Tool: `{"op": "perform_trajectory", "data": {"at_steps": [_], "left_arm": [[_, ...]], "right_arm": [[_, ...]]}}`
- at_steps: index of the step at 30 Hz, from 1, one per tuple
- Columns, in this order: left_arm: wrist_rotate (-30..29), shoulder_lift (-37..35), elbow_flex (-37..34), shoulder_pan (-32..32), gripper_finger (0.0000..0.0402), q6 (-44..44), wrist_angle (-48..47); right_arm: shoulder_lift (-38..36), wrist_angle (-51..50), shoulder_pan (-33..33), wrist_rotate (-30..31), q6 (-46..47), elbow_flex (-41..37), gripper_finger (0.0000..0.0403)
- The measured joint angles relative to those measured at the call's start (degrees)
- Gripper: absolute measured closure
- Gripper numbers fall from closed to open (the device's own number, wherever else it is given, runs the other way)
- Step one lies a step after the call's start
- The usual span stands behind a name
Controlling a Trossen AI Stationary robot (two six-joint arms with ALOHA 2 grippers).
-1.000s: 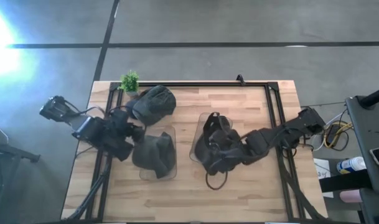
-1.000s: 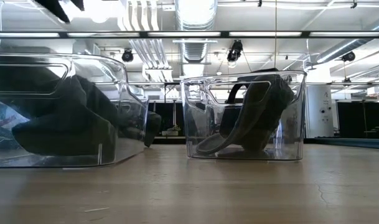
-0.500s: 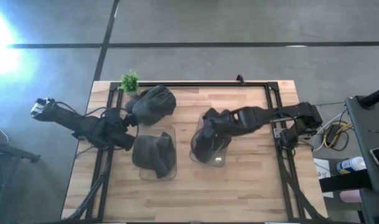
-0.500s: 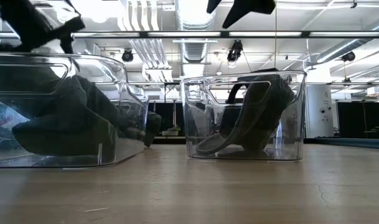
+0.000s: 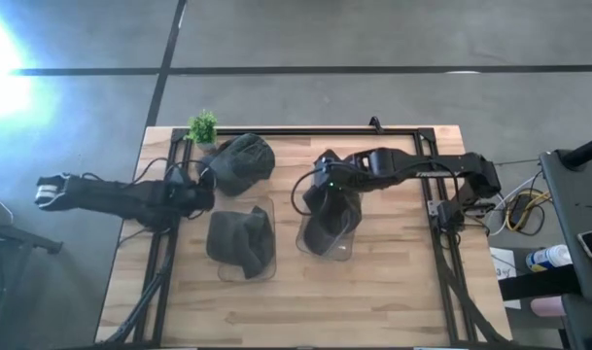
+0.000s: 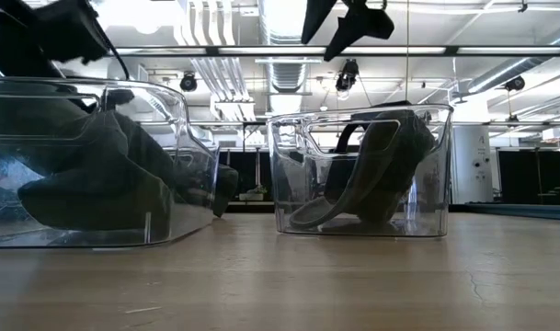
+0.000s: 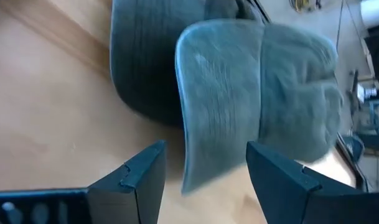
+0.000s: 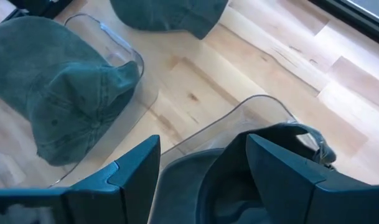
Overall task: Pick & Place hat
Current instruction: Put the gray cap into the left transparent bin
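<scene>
I see one loose hat (image 5: 240, 162) on the table (image 5: 393, 292) at upper left of the high view, beside a small plant (image 5: 202, 126). My left gripper (image 5: 200, 191) sits just below it, fingers apart and empty. My right gripper (image 5: 327, 185) hovers over the right bin (image 5: 327, 226), fingers apart. The left bin (image 5: 243, 243) holds another hat.

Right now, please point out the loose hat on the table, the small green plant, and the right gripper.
loose hat (image 5: 241, 161), high view, on its crown.
small green plant (image 5: 203, 126), high view, on its leaves.
right gripper (image 8: 201, 163), right wrist view, midway between its open fingertips.
</scene>
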Motion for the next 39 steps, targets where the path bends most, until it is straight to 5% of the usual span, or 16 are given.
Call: {"op": "perform_trajectory", "data": {"at_steps": [15, 19, 29, 39], "left_arm": [[12.4, 10.3, -5.8, 24.0, 0.0190, 25.5, 29.0], [15.7, 11.9, -4.4, 25.3, 0.0218, 31.4, 32.5], [17.2, 12.3, -3.0, 25.3, 0.0382, 36.5, 37.7], [17.4, 11.4, -2.5, 24.3, 0.0392, 37.3, 38.8]], "right_arm": [[0.0, -0.4, -1.8, -0.4, 0.2, 0.0, 0.0170], [0.0, -1.8, -1.9, -0.5, 1.0, 0.0, 0.0170], [0.0, -2.0, -1.9, -0.4, 1.1, 0.0, 0.0170], [-0.2, -3.3, -1.9, -0.4, 1.1, 0.0, 0.0170]]}}
